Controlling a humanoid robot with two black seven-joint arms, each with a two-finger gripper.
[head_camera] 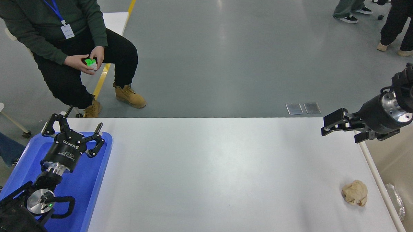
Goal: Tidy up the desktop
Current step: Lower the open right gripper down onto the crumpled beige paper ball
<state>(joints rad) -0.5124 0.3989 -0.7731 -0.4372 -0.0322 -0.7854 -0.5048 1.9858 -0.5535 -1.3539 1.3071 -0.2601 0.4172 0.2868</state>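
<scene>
Hovering at left over the blue tray (pixel 92 188), left gripper (pixel 75 129) spread wide, empty; right gripper (pixel 332 125) at right, fingers indistinct; crumpled paper (pixel 355 192) lower right on desktop (pixel 212 174).

- A crumpled paper ball (pixel 355 192) lies on the table (pixel 208 177) near its right edge.
- A tray (pixel 88 182) sits at the left edge.
- A bin (pixel 400 164) stands beyond the right edge.
</scene>
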